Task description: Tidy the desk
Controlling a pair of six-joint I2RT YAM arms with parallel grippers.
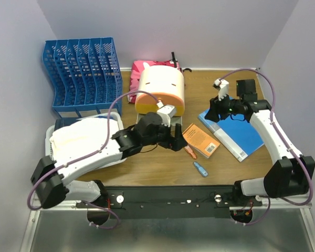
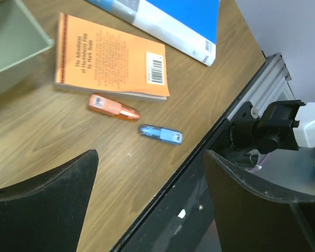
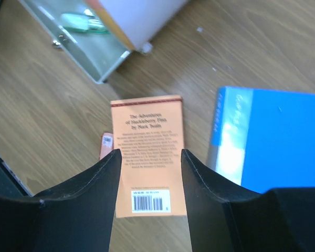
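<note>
The desk [image 1: 147, 170] is a brown wood-grain top with a black front rail. On it lie an orange paperback [image 1: 200, 140], a bigger blue book [image 1: 236, 134], an orange marker [image 1: 190, 152] and a blue marker [image 1: 201, 169]. My left gripper [image 1: 177, 140] hangs open just left of the paperback. In its wrist view the left gripper [image 2: 151, 157] holds nothing, with both markers [image 2: 114, 107] [image 2: 161, 133] lying beyond it. My right gripper [image 3: 151, 152] is open above the paperback [image 3: 147, 126], apart from it.
A blue file rack [image 1: 79, 73] stands at the back left, with a white tray of cloth [image 1: 84, 137] in front of it. A cream, orange and yellow box [image 1: 160, 89] sits at the back middle, with a pink bag behind it. A grey-green metal tray [image 3: 89, 50] lies near the paperback.
</note>
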